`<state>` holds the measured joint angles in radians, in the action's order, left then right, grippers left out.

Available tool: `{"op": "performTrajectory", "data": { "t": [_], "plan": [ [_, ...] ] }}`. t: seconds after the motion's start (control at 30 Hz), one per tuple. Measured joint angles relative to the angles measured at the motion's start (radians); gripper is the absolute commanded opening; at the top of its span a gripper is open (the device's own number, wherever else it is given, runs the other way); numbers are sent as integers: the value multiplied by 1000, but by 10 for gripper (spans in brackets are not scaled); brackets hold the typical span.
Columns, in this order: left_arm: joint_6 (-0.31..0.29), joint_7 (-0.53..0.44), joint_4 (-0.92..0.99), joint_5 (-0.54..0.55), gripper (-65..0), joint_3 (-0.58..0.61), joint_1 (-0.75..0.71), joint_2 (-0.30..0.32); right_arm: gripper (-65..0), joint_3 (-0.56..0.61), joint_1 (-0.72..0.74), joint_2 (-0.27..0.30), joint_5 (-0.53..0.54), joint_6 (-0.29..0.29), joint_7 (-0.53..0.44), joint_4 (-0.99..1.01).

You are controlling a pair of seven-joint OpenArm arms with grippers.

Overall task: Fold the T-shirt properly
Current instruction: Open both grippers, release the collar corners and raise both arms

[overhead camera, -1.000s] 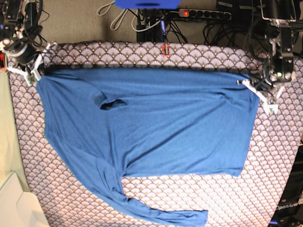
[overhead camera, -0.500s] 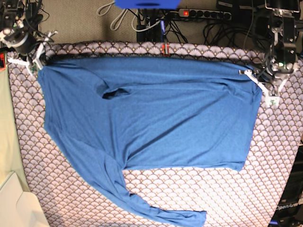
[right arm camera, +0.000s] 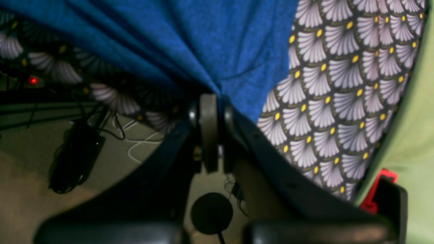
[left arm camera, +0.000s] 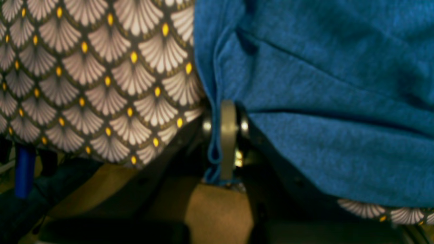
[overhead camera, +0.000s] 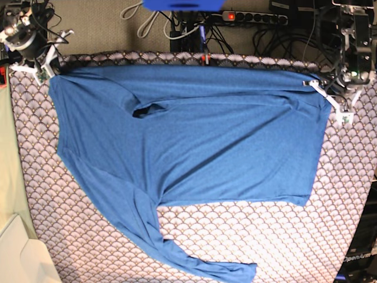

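Note:
The blue T-shirt [overhead camera: 188,135] lies spread flat across the scallop-patterned table cover [overhead camera: 344,194], one long sleeve [overhead camera: 147,236] trailing to the near edge. At the shirt's far right corner my left gripper [overhead camera: 327,95] is shut on its edge. The left wrist view shows the closed jaws pinching a fold of the blue fabric [left arm camera: 322,101] at my left gripper [left arm camera: 226,135]. My right gripper [overhead camera: 49,69] is shut on the far left corner. In the right wrist view the cloth [right arm camera: 210,40] bunches into my right gripper [right arm camera: 210,112].
A power strip [overhead camera: 253,17] with a red light and loose cables lie on the floor beyond the table's far edge. A small red clip [overhead camera: 205,60] sits on that edge. A pale box [overhead camera: 23,259] stands at the near left corner, and a green surface [overhead camera: 5,177] runs along the left side.
Both grippers have moved toward the table's far edge, dragging the shirt's far edge with them. The shirt's body has shifted that way and lies flatter.

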<state>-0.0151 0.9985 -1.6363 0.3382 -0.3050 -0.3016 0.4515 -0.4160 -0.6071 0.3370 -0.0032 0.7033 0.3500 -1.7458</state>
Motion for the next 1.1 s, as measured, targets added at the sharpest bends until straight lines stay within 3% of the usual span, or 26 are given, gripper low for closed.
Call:
{"op": "performTrajectory", "data": {
  "t": [0.2, 0.43, 0.53, 0.67, 0.9, 1.1],
  "plan": [
    [0, 0, 0, 0, -630, 0, -2, 0, -626, 0, -3, -1, 0, 0, 0, 1],
    [5, 0, 0, -11, -388, 0, -2, -1, -448, 0, -3, 0, -12, 0, 5, 1],
    [4, 0, 0, -11, -324, 0, -2, -2, -384, -1, -3, 0, -12, 0, 5, 1],
    [4, 0, -2, -11, -270, -1, -6, -2, -365, -34, -23, 1, -10, 0, 6, -1],
    [4, 5, -4, -10, -252, -10, -4, 0, -365, -118, -8, 4, -13, 1, 12, -2],
    [7, -6, -4, -14, -251, -80, 87, -2, -365, -190, 190, 1, -13, 2, 21, 2]
  ]
}}
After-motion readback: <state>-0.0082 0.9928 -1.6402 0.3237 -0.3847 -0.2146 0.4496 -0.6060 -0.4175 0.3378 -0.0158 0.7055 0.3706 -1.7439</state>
